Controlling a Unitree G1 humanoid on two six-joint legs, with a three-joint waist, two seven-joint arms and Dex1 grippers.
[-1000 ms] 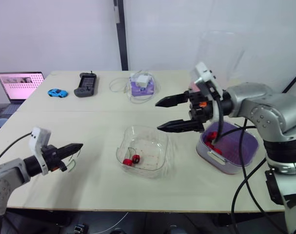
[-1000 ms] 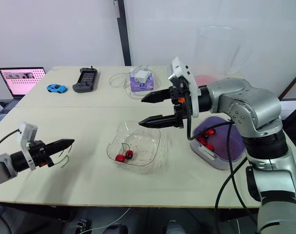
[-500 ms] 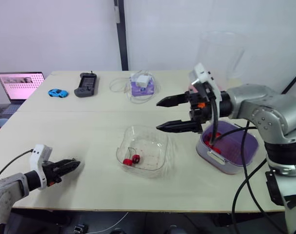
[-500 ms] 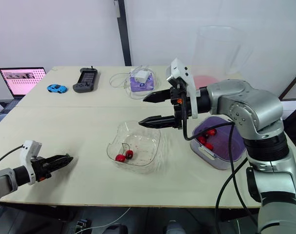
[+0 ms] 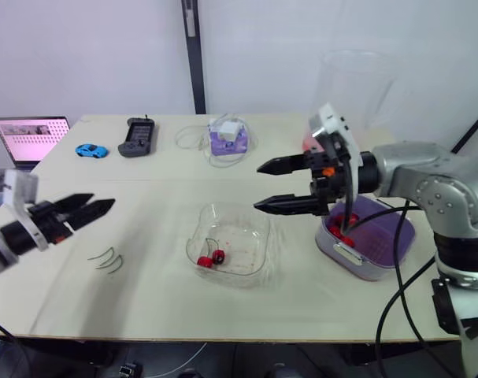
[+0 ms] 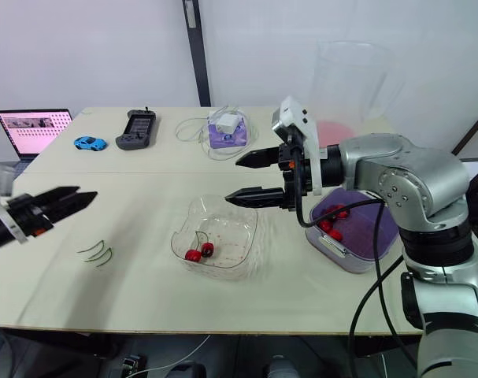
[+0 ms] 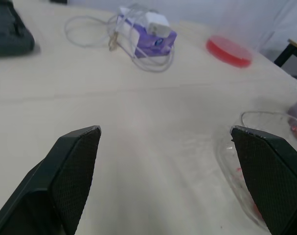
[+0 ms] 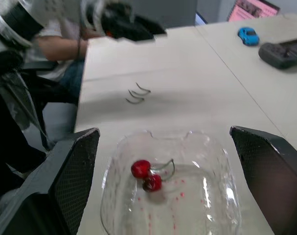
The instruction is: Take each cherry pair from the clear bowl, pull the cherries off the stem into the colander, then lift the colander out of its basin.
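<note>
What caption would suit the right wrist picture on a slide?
Open right gripper aimed at the clear bowl with one cherry pair inside.

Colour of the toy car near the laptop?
Toy car is blue, clearest in the left eye view.

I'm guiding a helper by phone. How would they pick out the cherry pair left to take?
On the pale table, find the clear bowl at the front middle, left of the purple colander. The cherry pair lies in its front left corner: two red cherries joined by a thin stem, the bowl's only fruit, whereas the bare stems further left carry none.
</note>
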